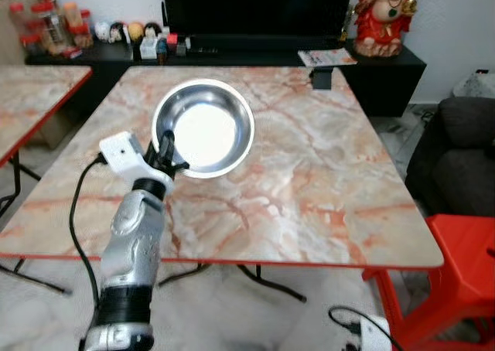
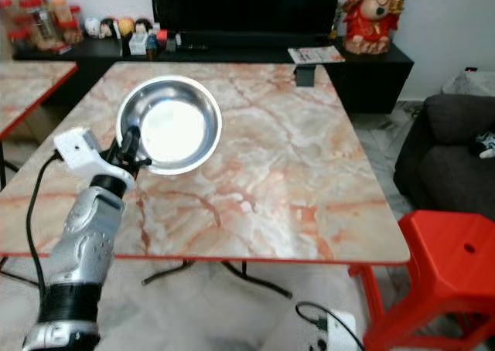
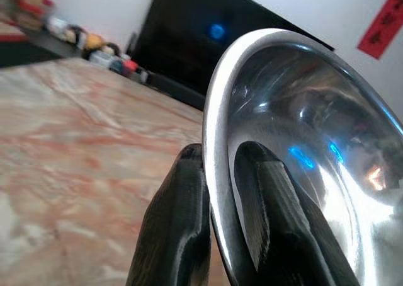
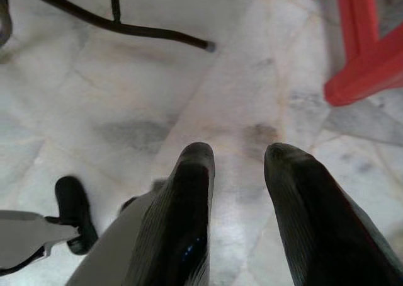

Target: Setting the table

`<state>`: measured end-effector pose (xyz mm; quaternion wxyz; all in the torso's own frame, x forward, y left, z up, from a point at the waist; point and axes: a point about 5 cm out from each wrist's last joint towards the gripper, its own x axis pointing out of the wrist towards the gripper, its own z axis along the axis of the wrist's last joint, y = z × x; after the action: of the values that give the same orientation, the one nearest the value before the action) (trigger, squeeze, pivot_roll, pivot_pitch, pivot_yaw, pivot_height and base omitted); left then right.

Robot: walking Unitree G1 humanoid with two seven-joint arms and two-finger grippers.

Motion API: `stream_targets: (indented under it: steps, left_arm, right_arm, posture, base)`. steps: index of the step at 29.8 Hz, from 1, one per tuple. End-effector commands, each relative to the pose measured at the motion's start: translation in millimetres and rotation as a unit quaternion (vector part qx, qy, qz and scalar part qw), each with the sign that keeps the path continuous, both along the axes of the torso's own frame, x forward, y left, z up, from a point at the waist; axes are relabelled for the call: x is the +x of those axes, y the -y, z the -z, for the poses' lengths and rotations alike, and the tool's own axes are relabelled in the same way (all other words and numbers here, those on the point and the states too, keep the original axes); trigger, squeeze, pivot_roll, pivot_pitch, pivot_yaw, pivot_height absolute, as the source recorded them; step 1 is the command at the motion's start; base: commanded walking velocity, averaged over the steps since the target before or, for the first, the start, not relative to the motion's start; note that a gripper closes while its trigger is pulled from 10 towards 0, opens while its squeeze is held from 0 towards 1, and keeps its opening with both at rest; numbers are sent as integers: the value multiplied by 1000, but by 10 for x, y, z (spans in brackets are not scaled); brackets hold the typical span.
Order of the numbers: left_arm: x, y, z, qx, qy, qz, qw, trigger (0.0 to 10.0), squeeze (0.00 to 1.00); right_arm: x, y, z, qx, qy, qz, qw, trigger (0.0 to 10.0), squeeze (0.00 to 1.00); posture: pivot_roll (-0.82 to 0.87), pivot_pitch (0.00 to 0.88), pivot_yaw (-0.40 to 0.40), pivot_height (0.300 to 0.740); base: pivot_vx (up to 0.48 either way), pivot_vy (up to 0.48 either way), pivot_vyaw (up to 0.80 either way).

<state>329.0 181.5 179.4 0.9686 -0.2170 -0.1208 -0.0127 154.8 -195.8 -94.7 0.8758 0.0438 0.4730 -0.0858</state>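
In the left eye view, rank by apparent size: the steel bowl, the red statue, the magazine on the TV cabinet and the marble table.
1. marble table
2. steel bowl, rim pinched by the left gripper
3. red statue, cropped at the top
4. magazine

The statue and magazine sit farther back, so their true sizes are unsure.

Home living room, television (image 1: 255, 7), sofa (image 1: 456, 154), marble table (image 1: 309, 181)

bowl (image 1: 204, 127) on table (image 1: 325, 189), stool (image 1: 456, 274) right

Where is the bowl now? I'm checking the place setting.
The bowl sits on the table, left of centre, its near rim pinched by the left tool.
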Motion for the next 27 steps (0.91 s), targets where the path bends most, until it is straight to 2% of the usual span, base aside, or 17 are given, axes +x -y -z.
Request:
stream_targets:
  steps: [1,8,13,17,18,22,27]
  left_arm:
    - [13,80,-82,-1,16,12,1000,10000,0]
    - [22,52,-40,9,5,13,1000,10000,0]
    - [27,-7,72,16,-27,4,999,10000,0]
    - [56,-2,259,26,-95,12,995,10000,0]
    - [61,31,366,39,-130,29,990,10000,0]
    - [33,121,557,74,-191,66,977,10000,0]
    - [10,159,609,65,-202,78,974,10000,0]
  right_arm:
    - [-28,69,-1,-7,0,10,1000,10000,0]
    - [-31,87,-3,-8,-1,11,1000,10000,0]
    - [-20,94,-8,-9,0,10,1000,10000,0]
    - [-20,96,-8,-11,0,6,1000,10000,0]
    - [-14,93,-10,-10,0,5,1000,10000,0]
    - [18,83,-21,-9,4,5,1000,10000,0]
    - [25,89,-24,-10,4,6,1000,10000,0]
  posture:
    - [6,0,-9,725]
    - [3,0,-10,725]
    - [5,0,-12,725]
    - [7,0,-14,725]
    - [9,0,-13,725]
    - [8,0,-17,725]
    - [10,0,-22,725]
  base:
    - [0,0,0]
    - [0,0,0]
    - [0,0,0]
    - [0,0,0]
    - [0,0,0]
    - [0,0,0]
    - [0,0,0]
